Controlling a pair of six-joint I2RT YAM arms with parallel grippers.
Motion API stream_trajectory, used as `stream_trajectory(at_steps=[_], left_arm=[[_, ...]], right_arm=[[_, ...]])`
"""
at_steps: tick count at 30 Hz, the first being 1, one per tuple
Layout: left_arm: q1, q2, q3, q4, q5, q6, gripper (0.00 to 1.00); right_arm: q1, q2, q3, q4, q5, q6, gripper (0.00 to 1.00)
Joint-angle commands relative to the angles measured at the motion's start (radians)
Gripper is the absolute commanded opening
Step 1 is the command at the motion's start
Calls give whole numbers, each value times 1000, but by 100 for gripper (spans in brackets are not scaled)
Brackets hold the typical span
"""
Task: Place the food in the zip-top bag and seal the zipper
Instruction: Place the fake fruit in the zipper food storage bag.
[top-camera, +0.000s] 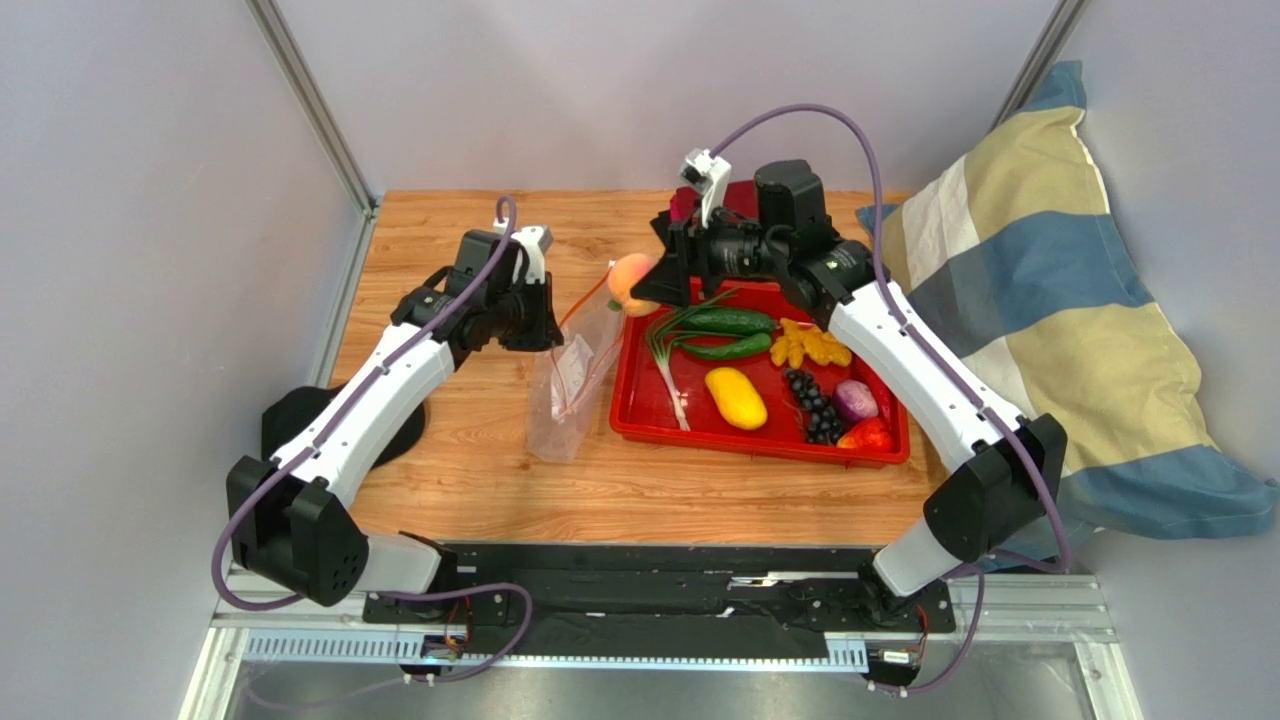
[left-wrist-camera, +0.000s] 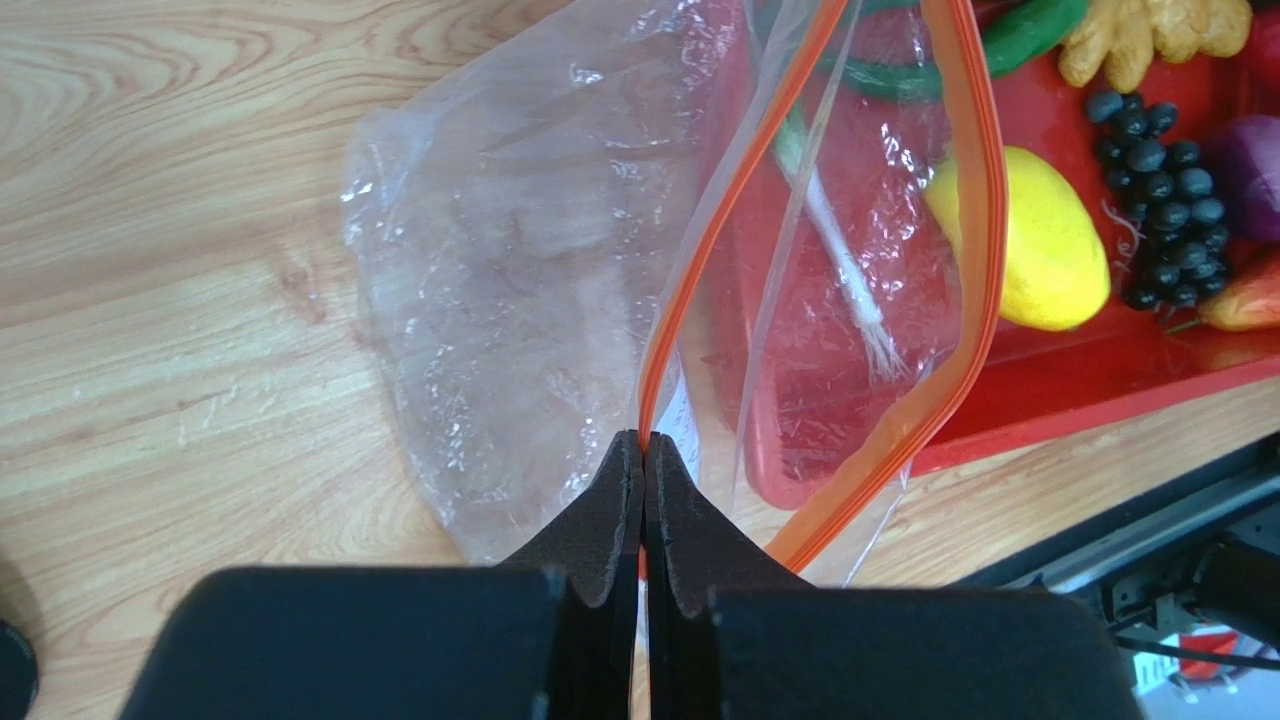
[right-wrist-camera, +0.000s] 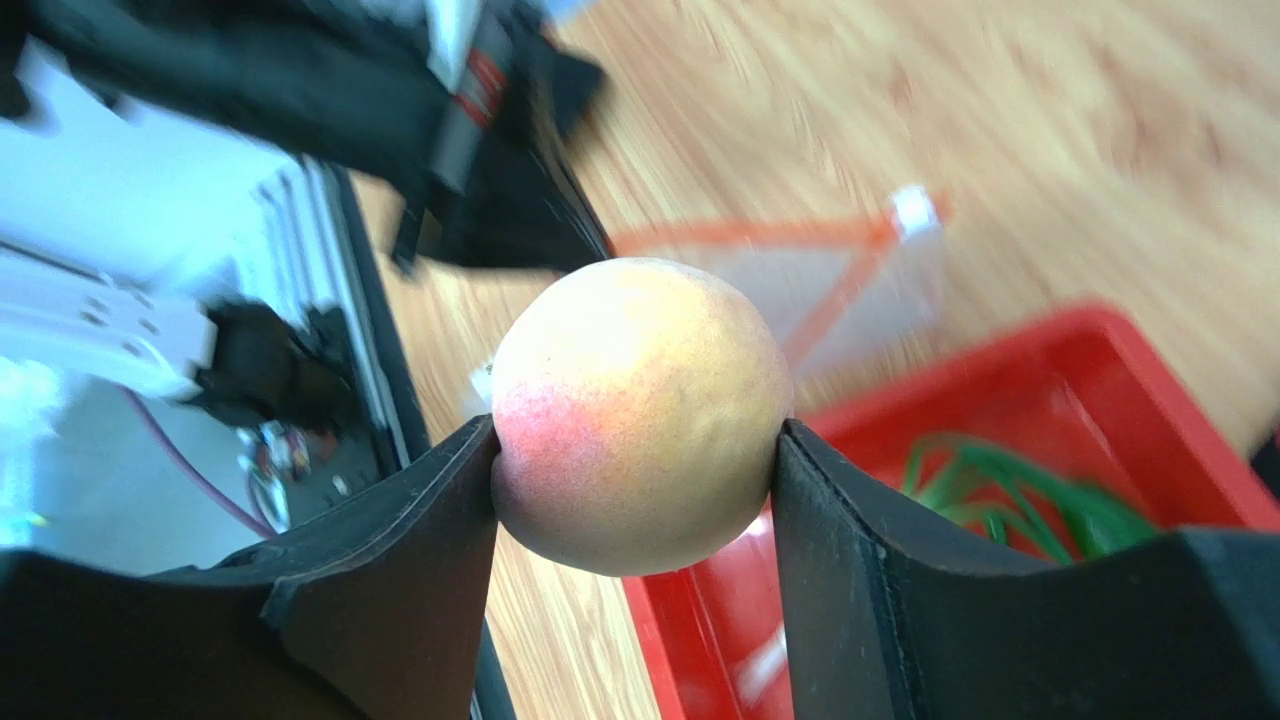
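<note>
Black jaws of the right gripper (right-wrist-camera: 634, 438) clamp the peach (right-wrist-camera: 639, 405), held seemingly just past the red tray's (top-camera: 721, 438) far-left corner, though that view is blurred. Jaws of the left gripper (left-wrist-camera: 643, 447) are shut tight on the zipper (left-wrist-camera: 984, 180), holding the zip-top bag (left-wrist-camera: 511, 300) mouth open beside the tray.

**Bag mouth open, tight squeeze around it**

The zip-top bag (top-camera: 564, 398) gapes between its zipper (left-wrist-camera: 987, 225) strips, but the left end effector (left-wrist-camera: 643, 450) pinches one strip midway along. The right end effector (right-wrist-camera: 634, 432), clamping the peach (top-camera: 633, 281), crowds the far side. The red tray (top-camera: 646, 423) sits just beside the bag. Bare desk (top-camera: 661, 503) lies nearer, and the pillow (top-camera: 1052, 330) walls the right.
</note>
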Motion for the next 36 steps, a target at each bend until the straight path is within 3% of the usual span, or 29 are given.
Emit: stream_trajectory(at_steps=[1, 10, 17, 20, 24, 27, 30, 36], left_arm=[[-5, 16, 58, 3, 60, -27, 0], [93, -8, 38, 46, 255, -149, 0], [161, -44, -49, 167, 551, -223, 0], [161, -59, -74, 194, 575, -233, 0], [170, -62, -100, 246, 634, -258, 0], [181, -50, -98, 280, 693, -291, 0], [213, -42, -103, 306, 732, -292, 0], [244, -16, -95, 333, 835, -219, 0]], right_arm=[[48, 70, 65, 140, -25, 166, 21], [133, 193, 29, 180, 184, 78, 16], [148, 227, -53, 160, 275, -54, 17], [168, 233, -30, 101, 278, -108, 32], [189, 206, -11, 80, 220, -136, 71], [191, 207, 49, 29, 201, -130, 89], [180, 186, 93, -32, 166, -125, 100], [104, 89, 75, -46, 56, -41, 100]])
